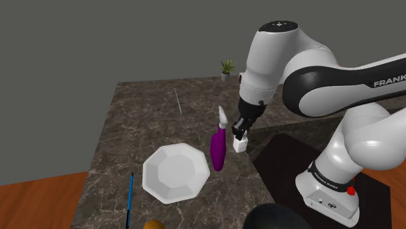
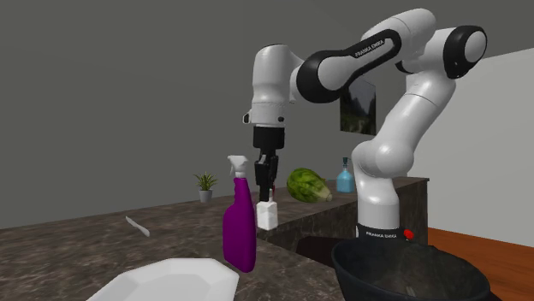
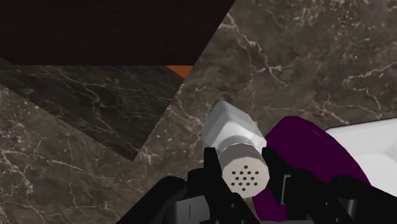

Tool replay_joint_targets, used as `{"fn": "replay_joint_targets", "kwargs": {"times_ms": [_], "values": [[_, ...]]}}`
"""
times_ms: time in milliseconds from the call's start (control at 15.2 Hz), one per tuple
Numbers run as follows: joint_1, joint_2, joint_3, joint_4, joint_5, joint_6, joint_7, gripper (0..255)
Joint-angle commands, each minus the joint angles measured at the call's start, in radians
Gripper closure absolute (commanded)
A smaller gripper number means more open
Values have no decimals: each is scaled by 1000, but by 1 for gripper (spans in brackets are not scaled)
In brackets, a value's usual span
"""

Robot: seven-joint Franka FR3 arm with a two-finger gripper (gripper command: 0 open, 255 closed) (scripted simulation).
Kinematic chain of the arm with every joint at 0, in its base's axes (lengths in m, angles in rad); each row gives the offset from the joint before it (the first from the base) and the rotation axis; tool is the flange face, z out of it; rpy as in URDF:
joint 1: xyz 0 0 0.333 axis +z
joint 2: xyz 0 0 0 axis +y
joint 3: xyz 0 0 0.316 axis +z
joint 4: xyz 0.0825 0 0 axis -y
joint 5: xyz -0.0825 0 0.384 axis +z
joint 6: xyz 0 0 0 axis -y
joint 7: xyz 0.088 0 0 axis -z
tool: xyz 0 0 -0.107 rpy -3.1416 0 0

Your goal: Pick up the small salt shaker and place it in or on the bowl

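Note:
A small white salt shaker (image 3: pixel 235 137) with a perforated top sits clasped between my black fingers (image 3: pixel 212 167); my gripper (image 3: pixel 243 170) is shut on its cap end. In the shoulder view the salt shaker (image 1: pixel 240 144) hangs under the gripper (image 1: pixel 239 133), just above the marble counter near its edge. In the second exterior view the shaker (image 2: pixel 267 214) is likewise lifted off the top below the gripper (image 2: pixel 266 186). The white octagonal bowl (image 1: pixel 175 173) rests on the counter toward the shoulder view's left of the shaker, past a purple spray bottle.
A purple spray bottle (image 1: pixel 219 147) with a white trigger stands between shaker and bowl. A blue pen (image 1: pixel 130 197) lies beside the bowl. A knife (image 1: pixel 177 102) and a small potted plant (image 1: pixel 227 67) sit farther back. A dark round bowl (image 2: pixel 406 269) stands near the stand.

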Motion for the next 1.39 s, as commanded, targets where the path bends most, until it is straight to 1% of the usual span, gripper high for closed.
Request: {"fn": "replay_joint_targets", "kwargs": {"times_ms": [0,594,1188,1320], "values": [[-1,-13,-10,22,-4,-35,-4,255],[-5,-52,-44,118,-23,-169,-17,255],[-13,-66,-71,222,-42,-286,-25,255],[15,-99,-43,222,-14,-318,14,255]]}}
